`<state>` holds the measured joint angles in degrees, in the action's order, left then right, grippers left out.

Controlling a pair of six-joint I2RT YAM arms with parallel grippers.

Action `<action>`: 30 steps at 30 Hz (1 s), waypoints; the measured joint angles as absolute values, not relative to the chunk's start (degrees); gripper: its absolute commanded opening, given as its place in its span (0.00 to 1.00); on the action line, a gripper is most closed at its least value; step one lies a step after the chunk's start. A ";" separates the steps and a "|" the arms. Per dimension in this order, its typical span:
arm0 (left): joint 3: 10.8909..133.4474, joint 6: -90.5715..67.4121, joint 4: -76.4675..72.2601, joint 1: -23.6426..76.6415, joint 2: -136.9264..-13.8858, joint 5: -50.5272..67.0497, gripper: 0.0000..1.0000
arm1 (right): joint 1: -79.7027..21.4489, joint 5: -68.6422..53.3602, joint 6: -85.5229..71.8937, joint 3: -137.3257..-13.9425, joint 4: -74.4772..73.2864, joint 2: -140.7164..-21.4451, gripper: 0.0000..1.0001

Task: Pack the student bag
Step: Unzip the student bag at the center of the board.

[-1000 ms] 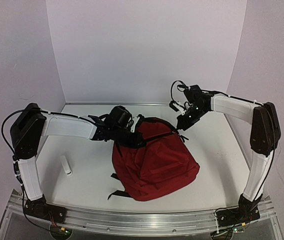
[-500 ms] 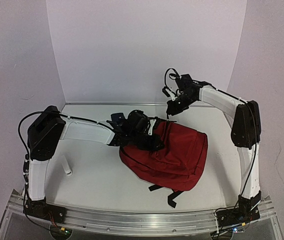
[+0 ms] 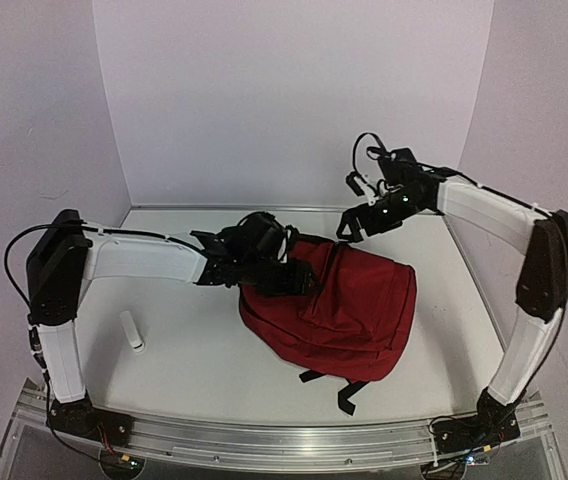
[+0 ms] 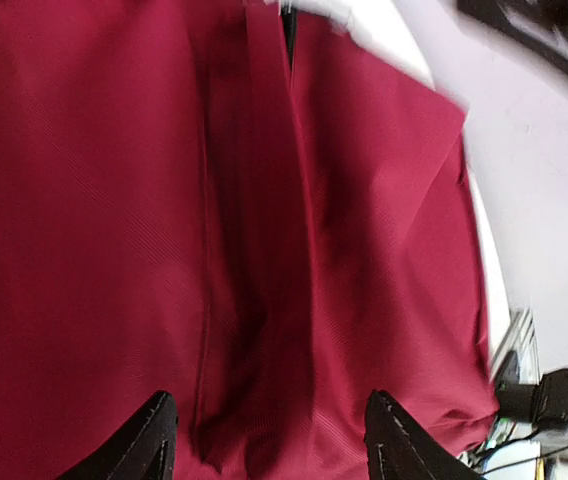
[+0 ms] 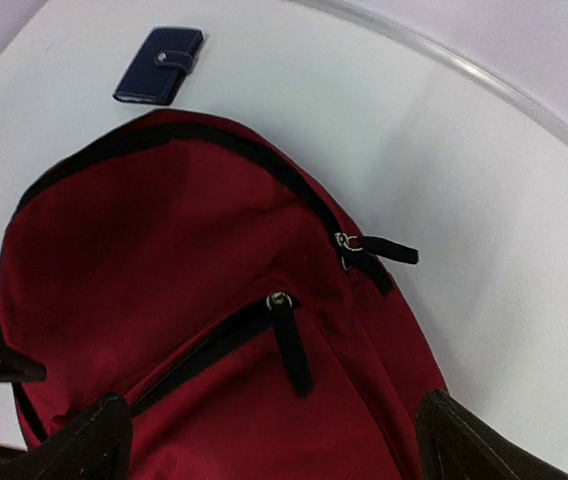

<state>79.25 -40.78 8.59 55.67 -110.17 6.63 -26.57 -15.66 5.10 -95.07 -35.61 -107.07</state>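
While it lies front face up on the table [image 3: 184, 365], the bag [image 3: 339, 310] occupies the middle and right of the surface, top end toward the far left. Black straps [image 3: 342, 392] trail from its near edge.

Front face, right wrist view:
- The pocket pull [image 5: 290, 345] lies on the black pocket zip.
- The main pulls [image 5: 372, 250] sit together at one side of the black trim around the top.
- Both zips look closed.

The left gripper [image 4: 271, 445] is at the bag's far-left end. Its fingers [image 4: 157, 440] are spread wide. Red fabric fills the left wrist view beyond them. Nothing is pinched between the fingers.

The right gripper [image 5: 269, 445] hovers above the bag's far edge, clear of the fabric. Its fingers [image 5: 94, 445] are also spread wide, and it holds nothing.

Other items:
- A dark blue case [image 5: 159, 66] with a snap tab lies flat on the table, just beyond the bag's top.
- A white tube [image 3: 134, 331] lies on the table at the left, well apart from the bag, near the left arm's upright link.
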 measured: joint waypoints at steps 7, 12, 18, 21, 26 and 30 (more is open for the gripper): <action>82.67 -38.75 14.25 54.71 -107.16 3.48 0.66 | -25.81 -14.59 6.40 -78.07 -35.99 -87.58 0.98; 87.62 -36.61 15.64 54.76 -111.71 6.65 0.65 | -25.65 -12.12 8.95 -69.54 -37.76 -85.71 0.95; 94.75 -34.22 17.99 54.83 -119.09 8.64 0.27 | -25.52 -8.31 12.47 -64.46 -39.18 -87.18 0.85; 95.79 -34.63 19.12 54.81 -120.97 8.03 0.03 | -25.34 -6.21 14.27 -64.36 -38.47 -90.53 0.80; 92.55 -34.87 18.11 54.81 -119.47 6.72 0.00 | -25.17 -4.76 17.22 -66.47 -37.21 -95.16 0.74; 86.11 -36.13 14.17 54.86 -115.11 6.47 0.00 | -25.15 -3.60 18.74 -75.02 -36.02 -102.87 0.72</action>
<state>86.11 -36.13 14.17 54.86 -115.11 6.47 -25.15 -3.60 18.74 -75.02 -36.02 -102.87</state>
